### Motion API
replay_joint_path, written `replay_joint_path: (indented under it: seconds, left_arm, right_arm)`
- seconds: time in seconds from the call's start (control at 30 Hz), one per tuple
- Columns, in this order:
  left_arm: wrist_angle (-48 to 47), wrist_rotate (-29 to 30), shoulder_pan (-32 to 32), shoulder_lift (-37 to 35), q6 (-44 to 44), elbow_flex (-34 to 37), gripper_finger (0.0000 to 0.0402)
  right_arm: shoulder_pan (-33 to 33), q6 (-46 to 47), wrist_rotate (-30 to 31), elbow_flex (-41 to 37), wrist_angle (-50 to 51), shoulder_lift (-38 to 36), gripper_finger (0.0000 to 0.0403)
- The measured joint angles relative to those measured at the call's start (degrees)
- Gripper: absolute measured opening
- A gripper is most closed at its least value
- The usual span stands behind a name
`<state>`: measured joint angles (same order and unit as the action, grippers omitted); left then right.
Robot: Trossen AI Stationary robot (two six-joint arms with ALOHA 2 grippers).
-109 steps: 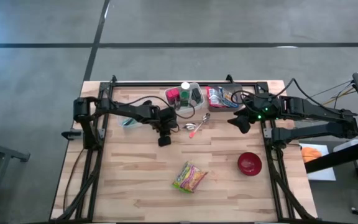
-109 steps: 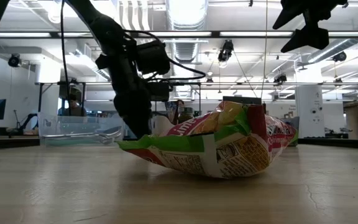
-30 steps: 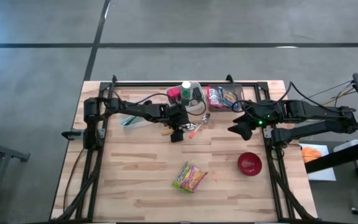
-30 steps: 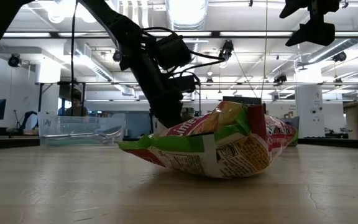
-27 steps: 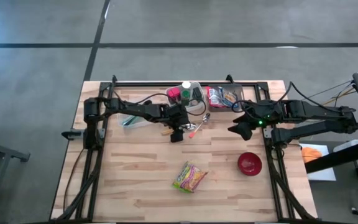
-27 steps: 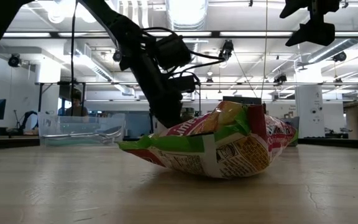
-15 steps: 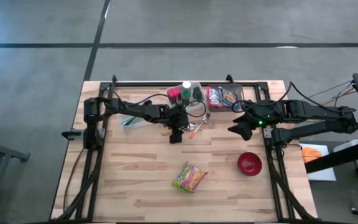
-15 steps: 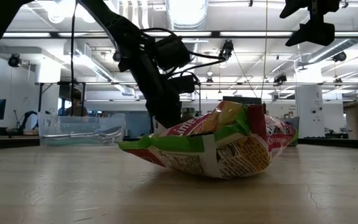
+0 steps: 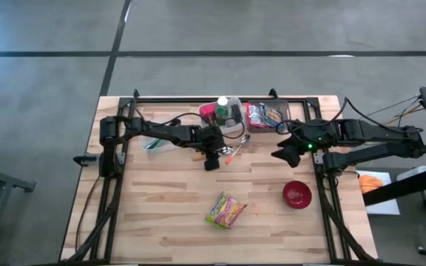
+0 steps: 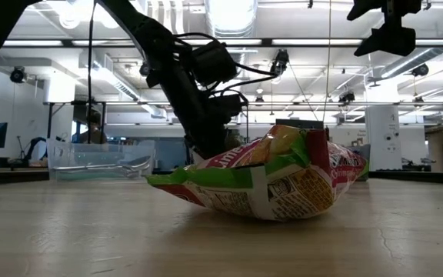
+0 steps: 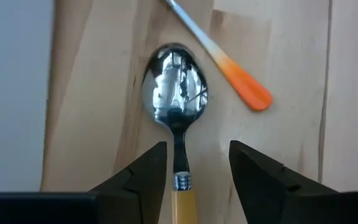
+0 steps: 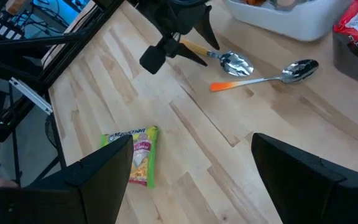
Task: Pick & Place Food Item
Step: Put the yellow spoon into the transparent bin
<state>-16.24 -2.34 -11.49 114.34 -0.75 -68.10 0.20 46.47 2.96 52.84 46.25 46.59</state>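
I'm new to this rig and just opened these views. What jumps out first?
The left gripper sits low at the table's back middle, its fingers straddling the yellow-handled spoon, next to an orange-handled spoon. A bright snack bag lies alone at front centre, a red bowl to its right. The right gripper hovers open high up, behind the bowl.

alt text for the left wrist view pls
The left gripper reaches down over a wooden table, its two dark fingers on either side of the neck of a yellow-handled spoon. An orange-tipped utensil lies just beyond.
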Motion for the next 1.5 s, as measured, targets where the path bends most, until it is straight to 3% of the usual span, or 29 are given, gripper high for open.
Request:
replay_joint_path:
  seconds: [0.43,0.77,1.1,1.27,1.5]
  left_arm:
    - [-1.6,3.3,0.5,-2.2,1.0,-0.8,0.0250]
    - [-5.3,3.8,0.6,-3.0,-1.2,-3.9,0.0252]
    - [-13.0,-0.9,2.4,-5.2,2.7,-3.2,0.0252]
    - [-10.5,1.5,2.4,-5.3,-2.6,0.0,0.0252]
    - [-5.3,3.0,2.4,-4.6,-2.7,3.1,0.0252]
  right_arm:
    - [3.8,3.0,0.1,0.0,-0.2,0.0,0.0322]
    - [4.5,3.1,0.7,0.0,-0.2,0.0,0.0322]
    - [4.6,2.9,1.2,0.0,-0.2,0.0,0.0322]
    - [5.1,3.1,1.5,0.0,-0.2,0.0,0.0322]
    - [5.2,3.1,1.6,0.0,-0.2,0.0,0.0322]
